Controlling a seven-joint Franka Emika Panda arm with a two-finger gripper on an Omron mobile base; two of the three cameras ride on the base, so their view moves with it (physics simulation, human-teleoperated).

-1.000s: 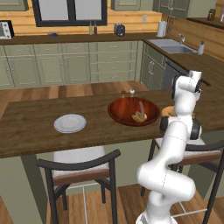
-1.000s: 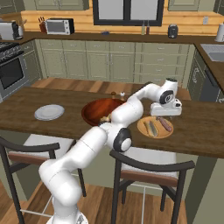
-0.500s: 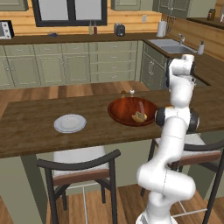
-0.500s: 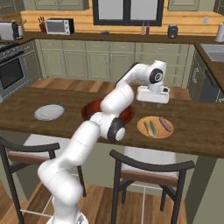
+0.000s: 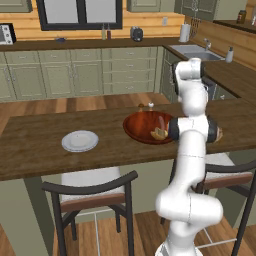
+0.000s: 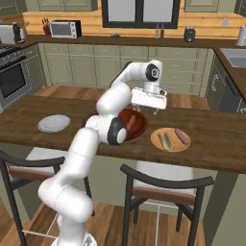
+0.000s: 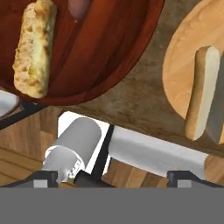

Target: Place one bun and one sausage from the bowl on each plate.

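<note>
Gripper (image 6: 154,111) hung above the counter (image 6: 216,139) between bowl (image 6: 137,123) and tan-orange plate (image 6: 170,139), jaws spread wide and empty, one bun (image 7: 34,48) lay in the bowl, a bun (image 6: 166,140) and sausage (image 6: 181,136) lay on the tan-orange plate, grey-white plate (image 6: 54,123) sat bare, well apart to the left.

On the bench (image 6: 29,141), the bowl (image 6: 136,126) is sitting between the two plates: one plate (image 6: 54,123) is lying well apart to its left, the other plate (image 6: 170,140) just beside it on the right. A bun (image 7: 34,48) is lying in the bowl. A sausage (image 6: 181,136) and a bun half (image 7: 200,92) are resting on the right plate. The tool (image 6: 154,111) is hanging above the bench, between bowl and right plate.
</note>
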